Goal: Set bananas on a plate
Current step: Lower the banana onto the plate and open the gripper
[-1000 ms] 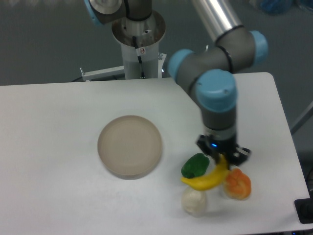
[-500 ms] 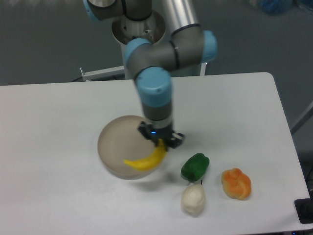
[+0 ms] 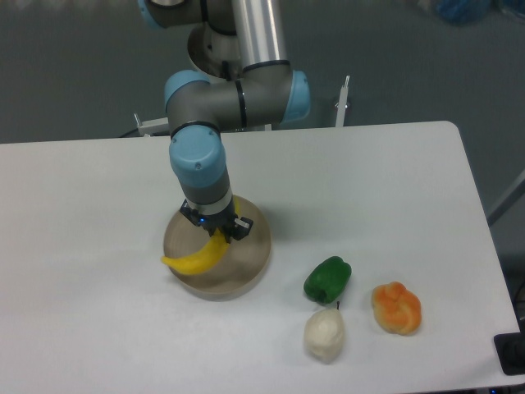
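over the plate (image 3: 246,261), at its middle, hangs the gripper (image 3: 216,231), clamped around the middle of the banana (image 3: 197,258), jaws narrow around the fruit. carried tilted, lower tip drooping out past the plate's left rim, upper end near the plate's back rim; whether touching the plate surface or just above it cannot be told from this one view. well apart on the right side of the white table (image 3: 98,328): a green pepper (image 3: 328,278), a pale garlic-like bulb (image 3: 325,336) just below it, a lumpy orange fruit (image 3: 396,307) beside them, none in the way. judged as the set-down step, carry almost finished. to do well: shift a little toward the plate's right so the whole curve lies inside the rim, since released as held now, the drooping tip would likely land on or outside the edge and roll the fruit off. then lower until the low tip meets the plate, ease down further so the body lies flat, and only then open. smooth plastic-looking skin, likely to slide or rock on its curve, so no dropping from height. after opening, lift straight up, no sideways drag, to keep from flicking the fruit or nudging the shallow plate.
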Action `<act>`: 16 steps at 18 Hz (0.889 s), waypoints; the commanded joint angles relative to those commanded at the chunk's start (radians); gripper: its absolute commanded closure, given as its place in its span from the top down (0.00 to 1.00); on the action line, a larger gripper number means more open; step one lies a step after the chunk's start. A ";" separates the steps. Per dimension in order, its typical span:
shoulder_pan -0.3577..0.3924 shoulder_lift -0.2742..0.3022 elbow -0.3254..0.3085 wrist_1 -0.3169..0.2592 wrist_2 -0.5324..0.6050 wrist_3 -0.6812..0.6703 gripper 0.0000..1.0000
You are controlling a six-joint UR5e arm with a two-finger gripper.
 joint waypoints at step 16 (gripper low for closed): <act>0.006 -0.043 0.014 0.008 0.006 0.003 0.23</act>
